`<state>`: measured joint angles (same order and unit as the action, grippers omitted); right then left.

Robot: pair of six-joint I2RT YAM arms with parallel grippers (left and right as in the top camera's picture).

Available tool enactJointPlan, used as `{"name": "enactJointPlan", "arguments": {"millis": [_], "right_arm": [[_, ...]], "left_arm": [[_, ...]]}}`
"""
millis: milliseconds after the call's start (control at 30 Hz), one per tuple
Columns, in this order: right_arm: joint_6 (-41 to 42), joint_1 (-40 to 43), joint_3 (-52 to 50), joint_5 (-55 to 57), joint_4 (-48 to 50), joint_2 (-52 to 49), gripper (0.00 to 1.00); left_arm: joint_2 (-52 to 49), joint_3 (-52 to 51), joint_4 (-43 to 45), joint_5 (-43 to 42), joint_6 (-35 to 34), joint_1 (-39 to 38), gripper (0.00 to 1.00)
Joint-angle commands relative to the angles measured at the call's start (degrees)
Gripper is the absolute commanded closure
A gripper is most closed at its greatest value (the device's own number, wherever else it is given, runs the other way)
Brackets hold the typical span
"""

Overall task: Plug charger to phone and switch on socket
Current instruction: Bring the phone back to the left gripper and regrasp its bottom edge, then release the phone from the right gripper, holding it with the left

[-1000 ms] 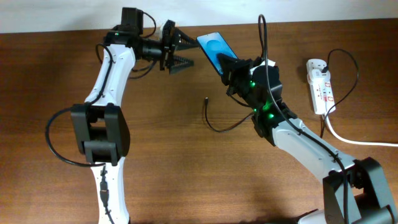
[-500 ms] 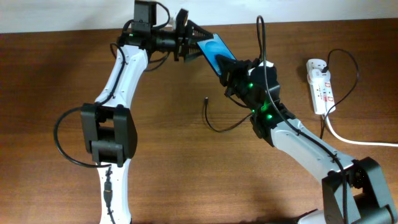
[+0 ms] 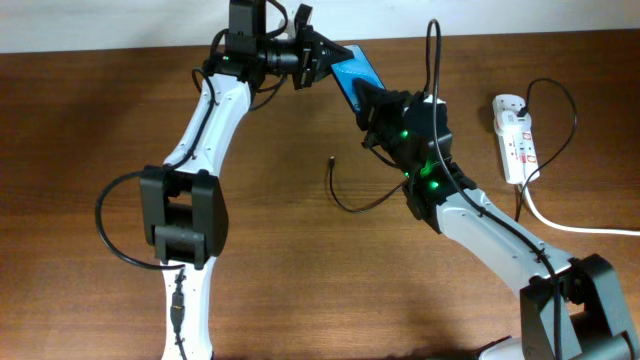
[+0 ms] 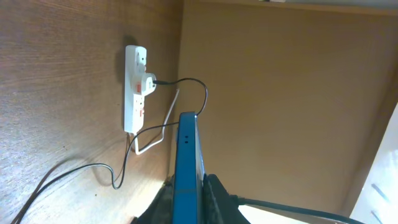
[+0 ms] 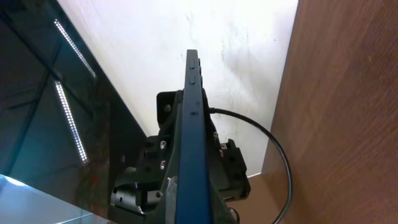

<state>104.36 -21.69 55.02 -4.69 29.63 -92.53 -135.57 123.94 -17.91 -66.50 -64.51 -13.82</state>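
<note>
The phone (image 3: 352,72), blue-screened, hangs tilted above the table's far edge, held at both ends. My left gripper (image 3: 322,60) is shut on its upper left end. In the left wrist view the phone (image 4: 186,143) stands edge-on with a jaw pressed to each face. My right gripper (image 3: 375,103) is shut on the lower right end, and its own view shows the phone (image 5: 191,124) edge-on. The charger (image 3: 333,180) lies loose on the table, its tip pointing away, below the phone. The socket (image 3: 513,140) lies at the far right, also visible as a white strip (image 4: 134,87).
A thick white cord (image 3: 570,225) runs from the socket off the right edge. A thin black lead (image 3: 560,110) loops from the plug on the socket. The left arm's body (image 3: 185,215) stands over the left half of the table.
My left arm swung right up to the phone and its jaws closed on the phone's far end. The right gripper kept its hold and stayed in place.
</note>
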Motion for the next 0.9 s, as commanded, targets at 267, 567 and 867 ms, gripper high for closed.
{"name": "enactJointPlan", "arguments": {"millis": [267,567,867], "right_arm": [[0.9,-0.4,0.4,2.0,-1.2,0.2,0.96],[0.9,-0.4,0.4,2.2,-2.4,0.2,0.96],[0.9,-0.4,0.4,1.7,-2.4,0.2,0.75]], "left_arm": [[0.6,0.9,0.8,-5.0,0.5,-2.9,0.71],[0.6,0.9,0.7,-4.4,-1.7,-3.1,1.00],[0.6,0.9,0.7,-0.8,-2.1,-2.1,1.00]]}}
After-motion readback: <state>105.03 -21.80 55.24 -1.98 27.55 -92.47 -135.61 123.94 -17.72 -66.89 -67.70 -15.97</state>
